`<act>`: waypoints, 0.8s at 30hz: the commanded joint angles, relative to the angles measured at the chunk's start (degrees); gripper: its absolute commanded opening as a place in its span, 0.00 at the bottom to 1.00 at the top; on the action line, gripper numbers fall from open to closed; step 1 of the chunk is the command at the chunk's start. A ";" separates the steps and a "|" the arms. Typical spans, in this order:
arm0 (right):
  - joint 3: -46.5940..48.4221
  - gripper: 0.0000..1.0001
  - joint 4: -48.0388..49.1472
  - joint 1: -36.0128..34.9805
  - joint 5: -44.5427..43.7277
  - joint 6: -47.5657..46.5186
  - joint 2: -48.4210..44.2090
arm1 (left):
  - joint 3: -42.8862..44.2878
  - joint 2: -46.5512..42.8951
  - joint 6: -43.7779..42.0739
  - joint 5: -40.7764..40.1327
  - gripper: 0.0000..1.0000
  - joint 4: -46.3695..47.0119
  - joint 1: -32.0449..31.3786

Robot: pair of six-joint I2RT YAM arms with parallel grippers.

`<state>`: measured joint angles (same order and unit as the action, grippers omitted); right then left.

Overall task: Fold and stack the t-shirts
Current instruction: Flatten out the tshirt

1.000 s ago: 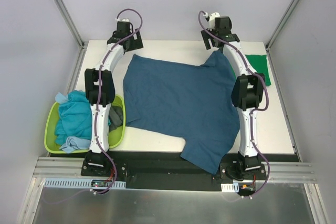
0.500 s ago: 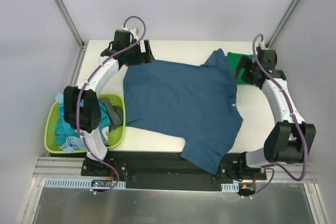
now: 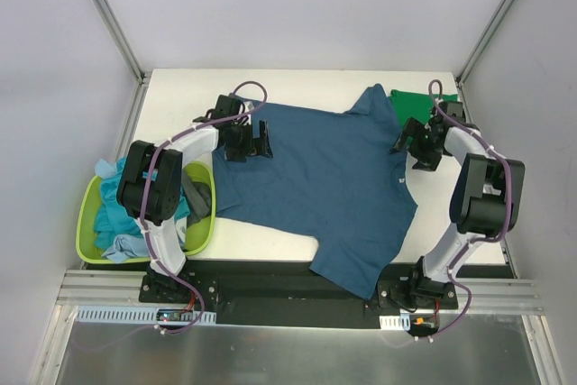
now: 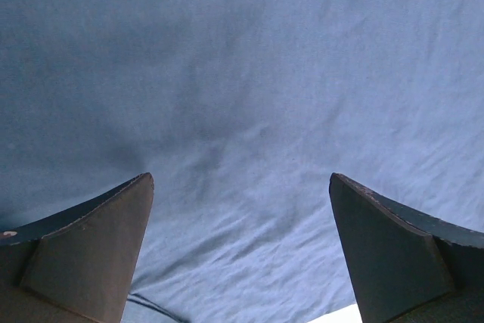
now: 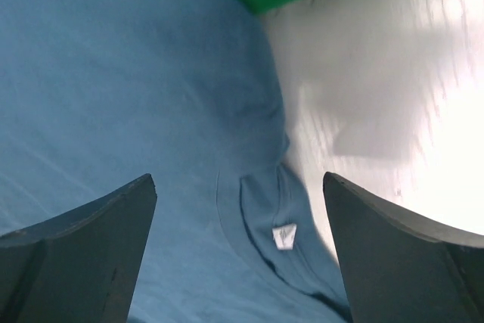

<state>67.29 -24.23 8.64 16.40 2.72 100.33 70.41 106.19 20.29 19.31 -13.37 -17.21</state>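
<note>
Risk, near edge: lower corner of blue shirt (image 3: 315, 182) draped over the front lip of the table (image 3: 406, 229); any drag toward the arm bases likely to pull more cloth off and slide the lot down.
Risk, green shirt (image 3: 419, 107): folded at far right corner, touching the blue sleeve; which lies on top not clear. A pinch too far out could catch both colours at once.
Risk, collar (image 5: 265, 209): neck opening with white tag (image 5: 283, 237) right between the right fingers (image 5: 76, 255); closing here may take only the ribbing or one layer and give a lopsided lift.
Risk, left side: plain flat cloth between the left fingers (image 4: 83, 255), only a sliver of bare table at bottom of wrist view; grabbing mid-panel likely to bunch rather than fold.
Left gripper (image 3: 257, 140): spread wide, nothing held; low over the shirt's far-left part, just inside its edge.
Right gripper (image 3: 410, 151): spread wide, nothing held; above the collar at the shirt's right edge, green shirt just beyond.
Blue shirt, position: spread mid-table between both arms, lightly wrinkled.
Other shirts: turquoise ones (image 3: 122, 196) and a dark one (image 3: 196, 196) heaped in the basket (image 3: 86, 223) at left, apart from both grippers.
</note>
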 commanded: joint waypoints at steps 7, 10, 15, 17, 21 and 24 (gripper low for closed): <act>6.10 0.80 -1.70 0.32 7.49 -2.28 10.05 | -1.86 2.53 0.54 -5.25 0.99 2.29 1.21; 5.84 0.53 -1.61 0.32 8.38 -2.28 10.06 | -1.77 2.88 0.62 -5.33 0.99 2.47 1.48; 6.80 0.19 -3.62 0.23 5.23 -2.28 8.13 | -1.77 3.50 0.97 -7.53 0.99 1.94 1.74; 9.51 0.15 -8.35 0.15 1.28 -4.47 7.25 | -1.86 3.67 1.15 -8.93 0.99 1.42 2.01; 16.90 0.11 -20.22 -1.69 -19.22 -5.79 5.05 | -1.33 3.76 1.41 -11.66 0.99 0.01 2.27; 19.37 0.11 -25.24 -5.29 -29.73 -5.45 3.99 | -1.07 4.02 1.41 -11.58 0.99 -0.43 2.27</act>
<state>81.58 -38.76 6.85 6.74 -1.26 109.43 69.21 107.66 21.91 12.71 -10.31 -16.38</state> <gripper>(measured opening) 0.113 0.990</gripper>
